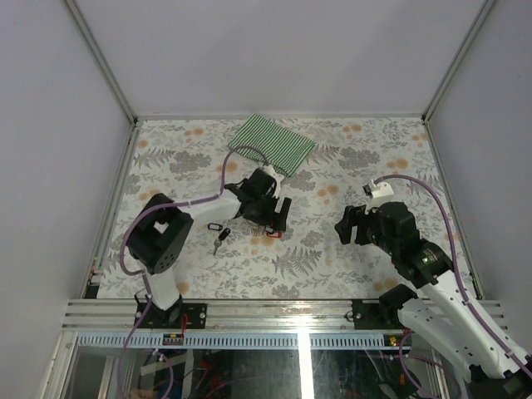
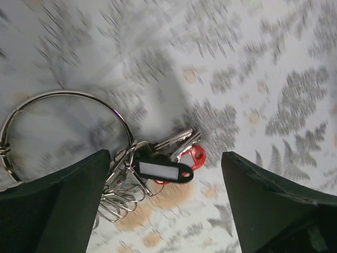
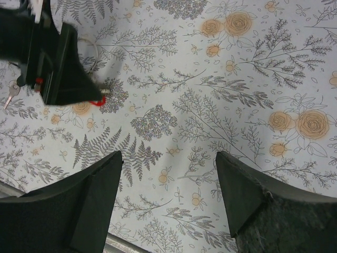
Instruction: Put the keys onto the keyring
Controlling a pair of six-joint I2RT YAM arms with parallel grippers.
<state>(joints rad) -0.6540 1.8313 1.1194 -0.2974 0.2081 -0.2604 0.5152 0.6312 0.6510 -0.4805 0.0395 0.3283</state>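
The keyring is a bunch of thin silver wire rings (image 2: 118, 196) joined to one large ring (image 2: 63, 97), with a red tag (image 2: 197, 156). A black tag with a white label (image 2: 162, 169) and silver keys (image 2: 176, 140) lie on the bunch; I cannot tell if they are threaded. My left gripper (image 2: 163, 211) is open just above this bunch, which lies between its fingers. From above, the left gripper (image 1: 272, 214) hovers over the red tag (image 1: 268, 234). A loose small key with a dark tag (image 1: 217, 236) lies to its left. My right gripper (image 3: 166, 195) is open and empty over bare cloth.
A green-and-white striped cloth (image 1: 273, 141) lies at the back, behind the left gripper. The table is covered with a floral sheet (image 1: 357, 158). The right gripper (image 1: 349, 224) hangs to the right of the keyring. The left gripper also shows in the right wrist view (image 3: 55, 66).
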